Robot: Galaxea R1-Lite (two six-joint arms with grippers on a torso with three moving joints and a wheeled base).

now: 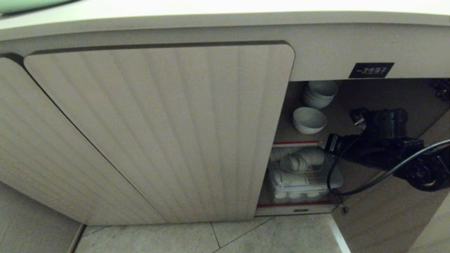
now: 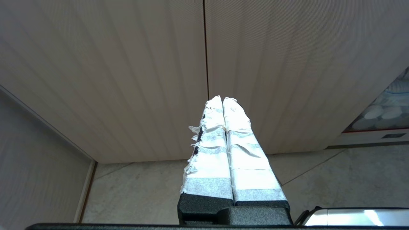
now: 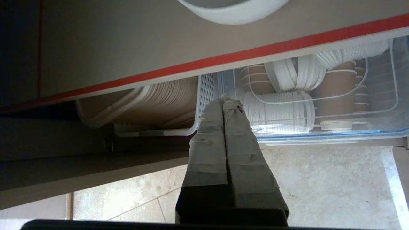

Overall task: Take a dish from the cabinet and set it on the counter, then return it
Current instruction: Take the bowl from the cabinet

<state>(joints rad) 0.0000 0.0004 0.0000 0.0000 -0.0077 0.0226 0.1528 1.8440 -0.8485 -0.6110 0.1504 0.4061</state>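
Note:
The dish (image 1: 309, 120), a small white bowl, sits alone on the upper shelf of the open cabinet (image 1: 371, 70), in front of a stack of similar bowls (image 1: 319, 93). My right arm (image 1: 383, 140) reaches into the opening just to the right of the dish and slightly below it. In the right wrist view my right gripper (image 3: 225, 99) is shut and empty, level with the red-edged shelf (image 3: 255, 52), with the dish's rim (image 3: 233, 14) above it. My left gripper (image 2: 222, 99) is shut, parked facing the closed fluted doors. The counter (image 1: 225, 7) runs along the top.
A clear plastic box (image 1: 306, 175) of paper cups and lids fills the lower shelf, beside a white perforated basket (image 3: 153, 105). The closed fluted door (image 1: 158, 130) borders the opening on the left, and the swung-out door (image 1: 386, 221) stands at the right. Tiled floor (image 1: 246, 235) lies below.

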